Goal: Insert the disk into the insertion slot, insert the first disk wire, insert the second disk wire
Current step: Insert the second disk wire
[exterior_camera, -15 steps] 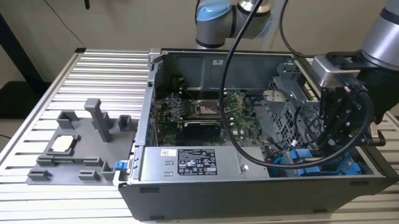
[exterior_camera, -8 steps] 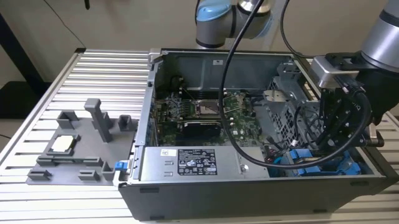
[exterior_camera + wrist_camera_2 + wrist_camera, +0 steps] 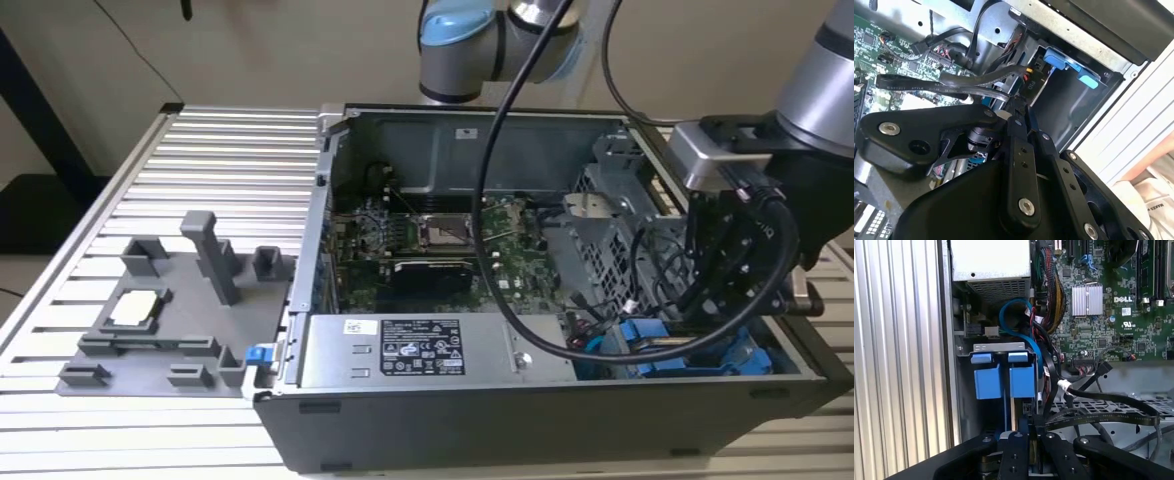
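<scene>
1. While the arm reached down into the open computer case (image 3: 400, 130), the gripper (image 3: 714, 300) hung at the near corner on the exterior view's right, just above the blue parts.
2. The first wrist view showed the disk (image 3: 1003, 375) in its blue carrier, sitting in the insertion slot (image 3: 999, 346) beside the case wall, right in front of the gripper (image 3: 1026, 452).
3. The exterior view showed only a bit of blue there (image 3: 674, 350), half hidden by the arm's black cables (image 3: 534, 150).
4. The second wrist view showed the grey bay wall with blue clips (image 3: 1069, 67).
5. The gripper was almost closed and most likely held something.
6. The green board (image 3: 441, 235) lay in the middle of the case.
7. A grey holder (image 3: 174, 320) sat on the ribbed table (image 3: 227, 160) on the exterior view's left.
8. Black wires (image 3: 1094, 405) crossed near the disk.
</scene>
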